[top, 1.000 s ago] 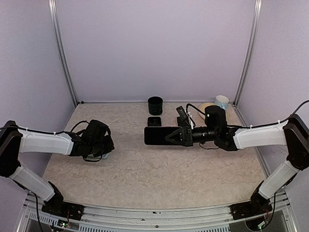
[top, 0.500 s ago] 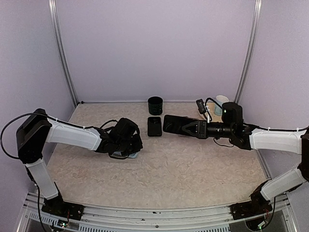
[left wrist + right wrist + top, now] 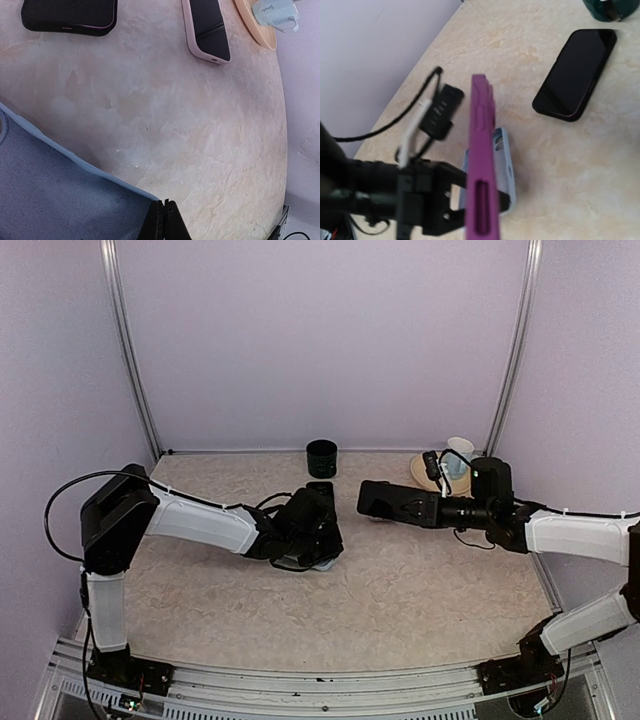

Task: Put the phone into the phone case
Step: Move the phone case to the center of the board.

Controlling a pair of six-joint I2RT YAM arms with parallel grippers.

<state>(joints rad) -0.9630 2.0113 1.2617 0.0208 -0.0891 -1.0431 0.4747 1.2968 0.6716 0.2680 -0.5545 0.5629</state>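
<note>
Pinches blue case [image 3: 50, 200] in left end effector [image 3: 163, 220], grips purple phone [image 3: 481, 150] case edge-up in right end effector [image 3: 398, 506] near it, above worktop [image 3: 175, 125].

Left arm [image 3: 200, 525] was stretched across toward centre, left gripper [image 3: 322, 550] down low, fingertips [image 3: 163, 220] pinched together. Right arm [image 3: 570, 535] reached leftward, forearm roughly level, right gripper [image 3: 395, 505] held higher, jaws clamped. Grippers sat near each other, not touching.
</note>
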